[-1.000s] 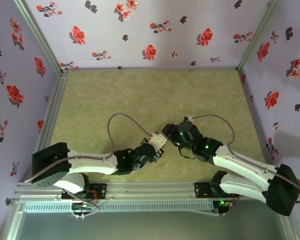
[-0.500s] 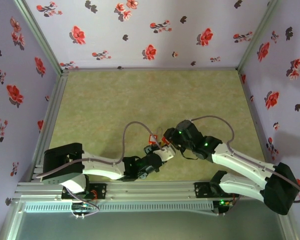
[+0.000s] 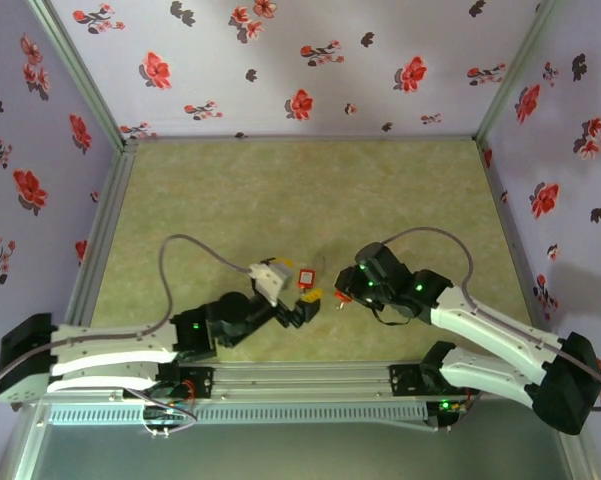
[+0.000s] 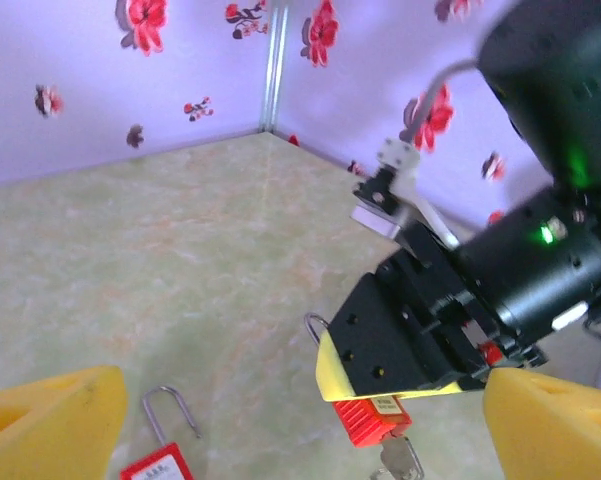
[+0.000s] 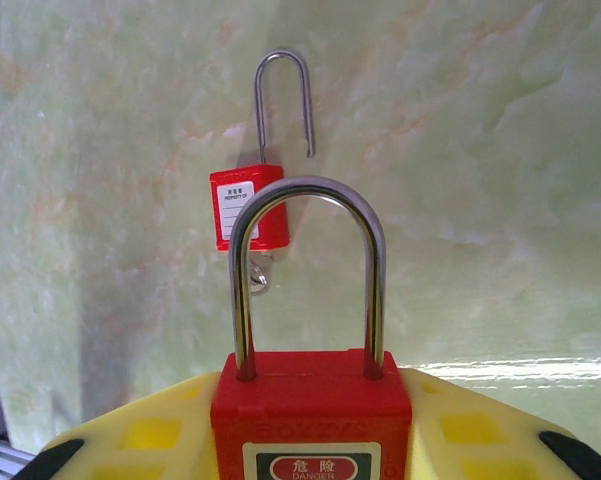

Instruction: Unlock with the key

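My right gripper [image 5: 310, 405] is shut on the body of a red padlock [image 5: 312, 425], whose steel shackle [image 5: 306, 265] stands closed above the yellow fingers. In the left wrist view that held padlock [image 4: 378, 417] pokes out under the right gripper, with a silver key [image 4: 401, 462] hanging from its underside. My left gripper [image 4: 305, 400] is open wide, its yellow fingers [image 4: 50, 425] apart at either side, well short of the key. From above, the left gripper [image 3: 308, 303] sits just left of the right gripper [image 3: 342, 292].
A second red padlock [image 5: 248, 205] lies flat on the green table [image 3: 280, 190] with its shackle [image 5: 285, 100] sprung open; it is also in the left wrist view [image 4: 157, 465] and from above [image 3: 305, 277]. Flowered walls [image 3: 280, 60] enclose the table.
My left gripper has opened and let go, and the left arm has swung back toward the near left. The right gripper has kept its hold and shifted slightly.
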`<state>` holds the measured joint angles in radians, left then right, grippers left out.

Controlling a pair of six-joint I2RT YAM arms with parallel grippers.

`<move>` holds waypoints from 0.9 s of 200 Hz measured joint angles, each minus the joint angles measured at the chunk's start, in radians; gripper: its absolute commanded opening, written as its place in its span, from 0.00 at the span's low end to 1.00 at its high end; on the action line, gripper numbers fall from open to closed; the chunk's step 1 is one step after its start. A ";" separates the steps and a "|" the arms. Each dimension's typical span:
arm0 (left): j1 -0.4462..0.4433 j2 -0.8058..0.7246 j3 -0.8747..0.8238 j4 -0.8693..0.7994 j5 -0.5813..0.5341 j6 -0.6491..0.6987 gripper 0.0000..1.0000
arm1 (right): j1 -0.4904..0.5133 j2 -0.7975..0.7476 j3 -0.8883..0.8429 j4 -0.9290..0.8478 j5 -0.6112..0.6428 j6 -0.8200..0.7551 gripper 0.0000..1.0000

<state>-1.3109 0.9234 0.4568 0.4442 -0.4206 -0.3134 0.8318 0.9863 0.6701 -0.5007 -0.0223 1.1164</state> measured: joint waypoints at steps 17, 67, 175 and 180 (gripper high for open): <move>0.087 -0.080 -0.002 -0.068 0.077 -0.125 0.93 | 0.000 -0.007 0.018 -0.024 0.004 -0.060 0.00; 0.311 0.019 0.113 -0.279 0.316 -0.427 0.93 | 0.103 0.008 0.129 -0.089 0.043 -0.273 0.00; 0.347 0.297 0.252 -0.300 0.550 -0.665 0.71 | 0.250 0.061 0.167 -0.088 0.105 -0.539 0.00; 0.347 0.303 0.252 -0.296 0.557 -0.672 0.70 | 0.254 0.062 0.167 -0.085 0.102 -0.546 0.00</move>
<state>-0.9638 1.2266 0.7086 0.1482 0.1364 -0.9855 1.0855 1.0481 0.8368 -0.5858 0.0795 0.5701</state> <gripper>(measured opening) 0.712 0.365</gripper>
